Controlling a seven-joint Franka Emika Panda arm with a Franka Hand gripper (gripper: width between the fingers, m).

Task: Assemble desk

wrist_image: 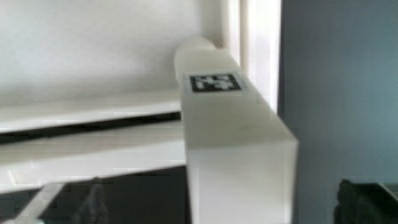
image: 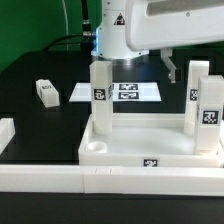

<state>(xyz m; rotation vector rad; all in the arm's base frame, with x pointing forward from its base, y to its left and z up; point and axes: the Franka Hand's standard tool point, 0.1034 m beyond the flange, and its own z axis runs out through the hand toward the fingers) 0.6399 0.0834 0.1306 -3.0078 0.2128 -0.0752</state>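
I'm partway through fitting legs, I judge. The white panel (image: 125,150) sits on the black desk (image: 45,125) just behind the front rail (image: 60,180). One upright leg (image: 100,92) stands in it at the left, and two more legs stand at the exterior view's right. A loose leg (image: 45,92) lies well apart.

My jaws stand wide open, seemingly straddling one of the legs at the right, and grip nothing. The next move probably calls for closing squarely on it and twisting it home without tilting it.

The top is matte black, with the marker board (image: 125,92) behind and a green wall (image: 30,25) beyond.
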